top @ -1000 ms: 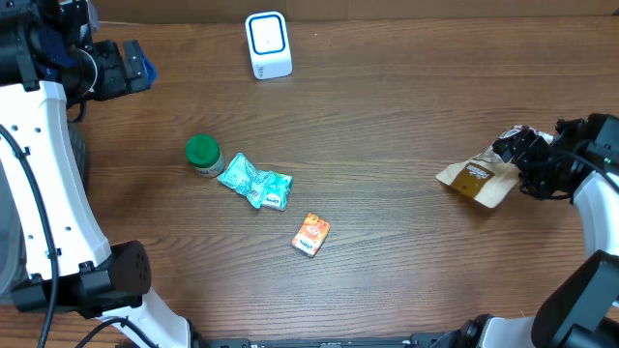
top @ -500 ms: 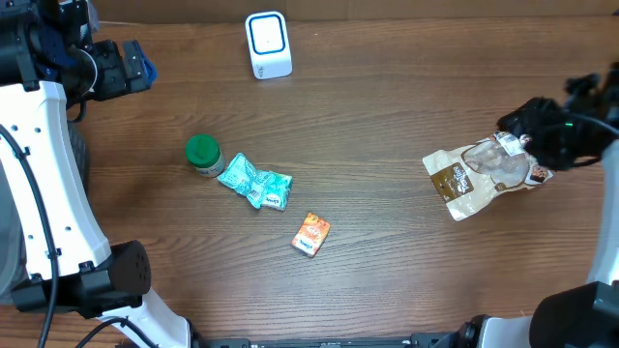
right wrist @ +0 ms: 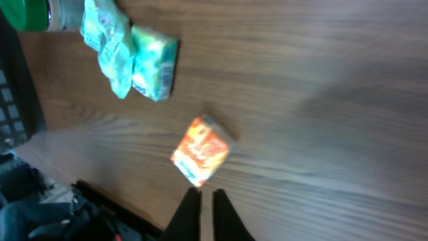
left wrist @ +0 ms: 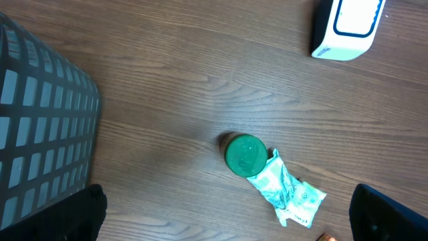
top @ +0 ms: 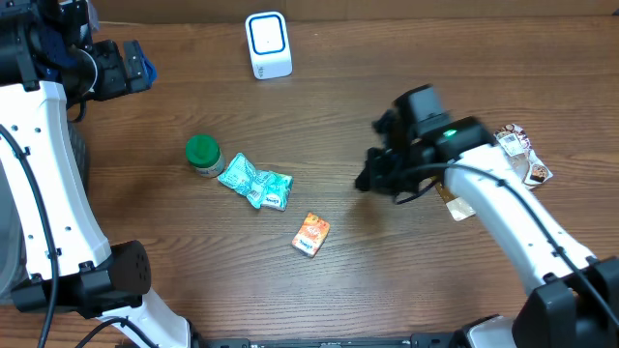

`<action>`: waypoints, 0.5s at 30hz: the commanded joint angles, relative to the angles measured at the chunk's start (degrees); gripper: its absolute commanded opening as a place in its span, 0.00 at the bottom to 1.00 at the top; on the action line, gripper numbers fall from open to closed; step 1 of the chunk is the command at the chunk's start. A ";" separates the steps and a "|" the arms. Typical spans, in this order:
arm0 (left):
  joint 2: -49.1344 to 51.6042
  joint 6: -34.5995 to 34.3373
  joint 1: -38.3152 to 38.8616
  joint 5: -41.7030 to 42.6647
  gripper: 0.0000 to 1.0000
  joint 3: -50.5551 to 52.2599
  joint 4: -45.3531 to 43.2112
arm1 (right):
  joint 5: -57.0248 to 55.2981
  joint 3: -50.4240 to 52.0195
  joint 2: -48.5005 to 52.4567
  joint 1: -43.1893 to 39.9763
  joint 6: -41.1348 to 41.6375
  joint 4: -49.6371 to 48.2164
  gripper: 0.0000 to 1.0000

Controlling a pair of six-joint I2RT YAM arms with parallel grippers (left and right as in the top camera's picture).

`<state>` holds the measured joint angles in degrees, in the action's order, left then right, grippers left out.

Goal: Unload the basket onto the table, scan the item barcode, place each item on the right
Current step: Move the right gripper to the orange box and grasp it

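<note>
Right gripper [right wrist: 204,201]: closed on nothing, its two fingers nearly together with only a thin slit between them. It hangs over bare wood near the middle of the table [top: 387,87].
Orange box [right wrist: 200,150]: a small printed carton lying flat on the wood, turned corner-on to the fingers. In the right wrist view it sits just beyond the fingertips and slightly to one side of their line, with a strip of bare wood between, so they are not touching. From overhead it lies near the gripper, towards the table's front edge and towards the left arm's side.
Teal packet [top: 254,184]: crumpled and flat on the table, farther from the closed fingers than the orange box.
Green-lidded jar [left wrist: 245,154]: upright, touching or just beside one end of the teal packet.
Brown pouch [top: 513,142]: lying behind the right arm at the table's right side. Only its printed edge and a tan corner show, well apart from the fingertips.
Barcode scanner [top: 268,43]: a white unit with a blue-edged window, at the far edge of the table, well apart from every item.
Left gripper [left wrist: 226,201]: spread wide and holding nothing, high above the jar and packet.
Black gridded bin [left wrist: 40,134]: at the left edge of the left wrist view.
</note>
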<state>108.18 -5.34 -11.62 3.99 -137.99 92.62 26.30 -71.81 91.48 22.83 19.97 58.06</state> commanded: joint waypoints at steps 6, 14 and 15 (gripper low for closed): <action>-0.17 1.09 0.66 -0.35 1.00 -0.04 -0.04 | -0.68 1.73 5.42 17.22 9.40 -4.92 0.04; -0.17 1.09 0.68 -0.35 1.00 -0.07 -0.04 | -1.16 1.73 11.91 28.98 10.54 -7.65 0.04; -0.17 1.11 0.68 -0.35 1.00 -0.07 -0.04 | -1.16 1.73 12.31 29.29 10.56 -7.65 0.04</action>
<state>108.18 -5.34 -11.62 4.01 -137.99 92.62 25.98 -70.81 102.67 51.16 29.52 50.59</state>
